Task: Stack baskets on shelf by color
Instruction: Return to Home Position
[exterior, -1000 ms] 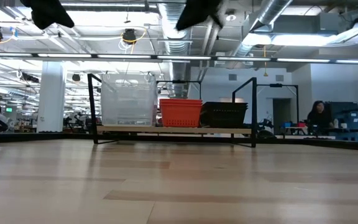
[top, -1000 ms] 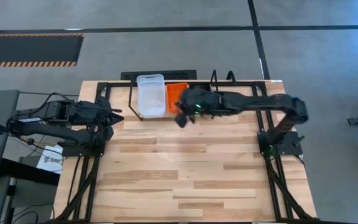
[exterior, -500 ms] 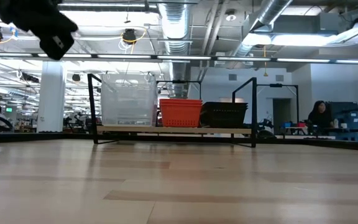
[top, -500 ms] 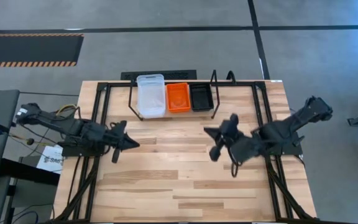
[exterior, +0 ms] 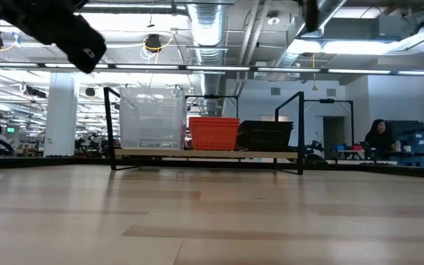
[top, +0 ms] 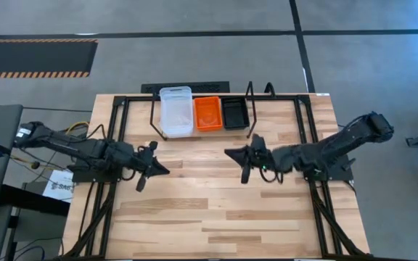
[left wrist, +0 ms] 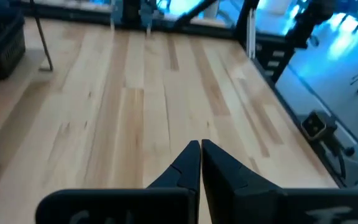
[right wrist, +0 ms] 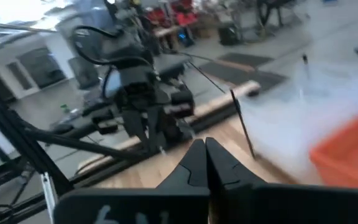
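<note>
Seen from above, the shelf [top: 250,109] stands at the far edge of the table [top: 216,210], with a clear basket [top: 176,110], an orange basket [top: 208,112] and a black basket [top: 234,112] side by side on it. Only in the low view are these shown to be stacks, the clear stack [exterior: 151,118] being the tallest. The left gripper [top: 164,169] and the right gripper [top: 230,153] are held over bare table, well apart from the shelf, tips turned towards each other. In each wrist view the jaws are seen pressed together with nothing between them.
</note>
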You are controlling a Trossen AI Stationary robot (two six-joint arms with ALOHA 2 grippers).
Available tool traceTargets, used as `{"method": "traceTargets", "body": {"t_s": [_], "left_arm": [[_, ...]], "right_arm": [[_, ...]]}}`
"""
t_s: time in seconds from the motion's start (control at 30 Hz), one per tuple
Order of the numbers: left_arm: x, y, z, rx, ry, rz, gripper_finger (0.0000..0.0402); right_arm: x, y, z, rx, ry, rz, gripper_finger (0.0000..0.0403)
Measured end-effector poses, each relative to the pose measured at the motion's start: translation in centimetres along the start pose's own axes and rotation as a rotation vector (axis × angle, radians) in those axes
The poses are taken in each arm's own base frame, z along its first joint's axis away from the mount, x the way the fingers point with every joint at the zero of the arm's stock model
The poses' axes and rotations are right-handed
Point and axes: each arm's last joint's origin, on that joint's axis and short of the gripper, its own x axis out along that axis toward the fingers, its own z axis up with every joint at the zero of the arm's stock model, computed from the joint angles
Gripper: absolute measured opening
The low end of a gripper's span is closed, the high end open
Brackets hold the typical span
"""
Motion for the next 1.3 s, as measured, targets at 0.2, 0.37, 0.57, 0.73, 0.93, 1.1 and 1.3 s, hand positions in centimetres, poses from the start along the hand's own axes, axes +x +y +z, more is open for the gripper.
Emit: {"method": "traceTargets", "body": {"t_s": [0.2,0.37,0.57,0.73,0.93,1.1,1.3], "left_arm": [[-0.4,2.3,0.8,-0.013,-0.040,-0.020,0.0000],[-1.7,3.6,0.9,0.001,-0.063,0.008,0.0000],[-4.3,3.7,0.4,-0.021,-0.079,0.102,0.0000],[-6.6,3.4,-0.2,-0.058,-0.136,0.236,0.0000],[-7.8,3.2,-0.2,-0.097,-0.208,0.291,0.0000],[-7.7,3.2,-0.3,-0.062,-0.193,0.289,0.0000],[-7.7,3.1,-0.3,0.050,-0.169,0.260,0.0000]], "right_arm": [[2.2,-3.3,2.0,-0.033,-0.013,0.086,0.0000],[2.8,-5.6,3.3,-0.110,-0.021,0.075,0.0000],[-0.2,-6.6,5.4,-0.216,-0.010,-0.029,0.0000],[-4.4,-7.5,5.5,-0.287,-0.015,-0.078,0.0000],[-8.7,-10.6,2.9,-0.236,-0.118,-0.032,0.0000],[-10.1,-11.9,0.9,-0.239,-0.110,0.079,0.0000],[-10.1,-13.1,-2.0,-0.258,-0.056,0.081,0.0000]]}}
